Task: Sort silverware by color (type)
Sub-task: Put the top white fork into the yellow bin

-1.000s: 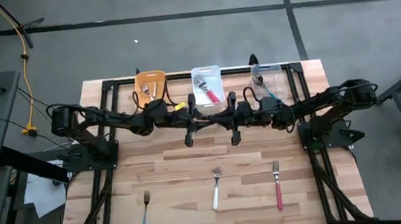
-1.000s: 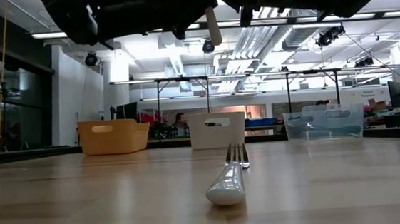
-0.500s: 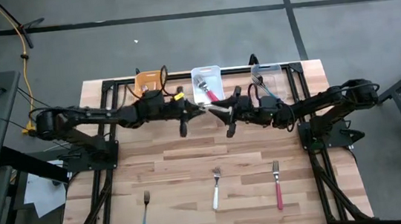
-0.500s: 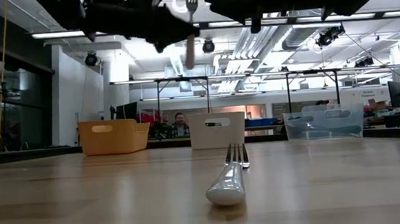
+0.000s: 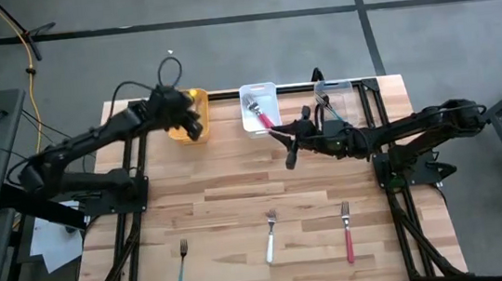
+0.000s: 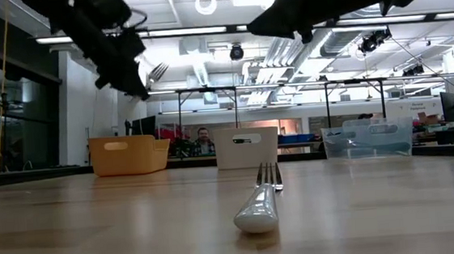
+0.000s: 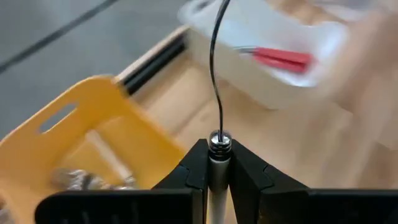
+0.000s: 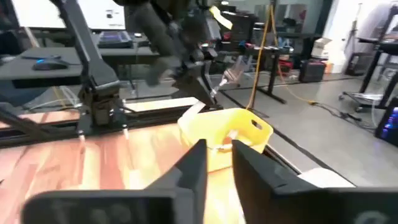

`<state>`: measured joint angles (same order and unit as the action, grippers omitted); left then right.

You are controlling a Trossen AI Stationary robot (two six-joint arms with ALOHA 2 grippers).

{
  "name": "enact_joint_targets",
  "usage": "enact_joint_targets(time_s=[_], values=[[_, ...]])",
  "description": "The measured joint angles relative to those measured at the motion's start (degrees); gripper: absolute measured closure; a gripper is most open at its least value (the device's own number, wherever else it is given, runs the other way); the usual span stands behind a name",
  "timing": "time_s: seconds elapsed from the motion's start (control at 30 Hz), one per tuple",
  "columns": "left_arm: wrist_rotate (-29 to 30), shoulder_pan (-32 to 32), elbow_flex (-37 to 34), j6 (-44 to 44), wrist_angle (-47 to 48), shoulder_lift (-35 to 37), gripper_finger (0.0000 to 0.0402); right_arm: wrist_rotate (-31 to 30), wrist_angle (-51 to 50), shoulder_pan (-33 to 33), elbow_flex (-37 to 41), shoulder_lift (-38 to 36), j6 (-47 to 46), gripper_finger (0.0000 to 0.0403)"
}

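My left gripper point(image 5: 195, 126) hangs over the orange bin point(image 5: 187, 104) at the table's far edge, shut on a white-handled fork point(image 7: 217, 93) whose silver head point(image 6: 156, 70) sticks out past the fingers. My right gripper point(image 5: 289, 150) hovers open and empty in front of the white bin point(image 5: 258, 91), which holds a red-handled fork point(image 5: 264, 117). The clear bin point(image 5: 335, 94) holds a fork with a teal handle. On the near table lie a teal fork point(image 5: 181, 268), a white fork point(image 5: 270, 237) and a red fork point(image 5: 347, 233), flat on the wood. My left gripper pinches the white fork between its two fingers at the top of the handle, by the metal collar point(image 7: 219, 142). The fingers lie across the fork, and its head and neck reach out on one side and its handle on the other. The fork is lifted clear, tilted above the orange bin point(image 7: 93, 134).
The three bins stand in a row along the far edge, between the arms' black frames point(image 5: 134, 185). The orange bin holds silver-headed pieces point(image 7: 87, 180). Bare wood lies between the bins and the three forks near the front.
The two grippers were together over the middle of the table. My left gripper then swung toward the far left with the white fork and now hangs over the orange bin. The fork, which stood head up half a second ago, is now tilted. My right gripper has stayed near the white bin.
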<state>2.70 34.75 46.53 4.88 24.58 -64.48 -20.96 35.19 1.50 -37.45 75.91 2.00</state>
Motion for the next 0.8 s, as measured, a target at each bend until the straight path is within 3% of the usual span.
enact_joint_targets(time_s=[0.2, 0.5, 0.8], values=[[-4.84, 11.84, 3.06, -1.48, -0.01, -8.1, 0.0374, -1.08, -0.34, -0.62, 0.0, 0.17, -0.46, 0.0399], [-7.78, 18.05, 6.88, -3.1, 0.96, -21.99, 0.0374, -1.05, -0.74, -2.56, 0.0, 0.19, -0.46, 0.0392], [-7.71, 20.51, 7.4, -5.57, 3.91, -26.09, 0.0369, -1.04, -1.98, -2.69, 0.0, 0.23, -0.46, 0.0391]])
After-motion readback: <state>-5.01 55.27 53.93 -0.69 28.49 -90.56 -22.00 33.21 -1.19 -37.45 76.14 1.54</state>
